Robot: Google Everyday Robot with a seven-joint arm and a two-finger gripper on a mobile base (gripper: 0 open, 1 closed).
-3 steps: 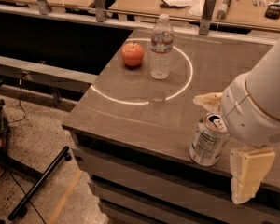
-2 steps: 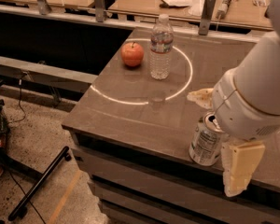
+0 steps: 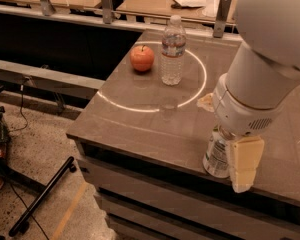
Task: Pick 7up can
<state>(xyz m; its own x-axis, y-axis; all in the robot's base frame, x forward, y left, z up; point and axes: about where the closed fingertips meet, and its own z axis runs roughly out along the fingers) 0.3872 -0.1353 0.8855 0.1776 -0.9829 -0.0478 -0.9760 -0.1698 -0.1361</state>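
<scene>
Your end effector (image 3: 224,145) sits over the can (image 3: 216,159) near the bench's (image 3: 140,129) front edge; it is open, not gripping. The bottle (image 3: 172,51) and apple (image 3: 142,58) stand well apart from it.

The counter (image 3: 140,129) is a dark grey-brown slab with drawer fronts under its near edge. A thin pale ring (image 3: 125,107) is marked on its top. Inside the ring, toward the back, a red apple (image 3: 142,58) sits just beside an upright clear water bottle (image 3: 173,51). Outside the ring, well apart from both, the 7up can (image 3: 217,156) stands upright close to the near edge. The hand (image 3: 225,141) is down at the can.
</scene>
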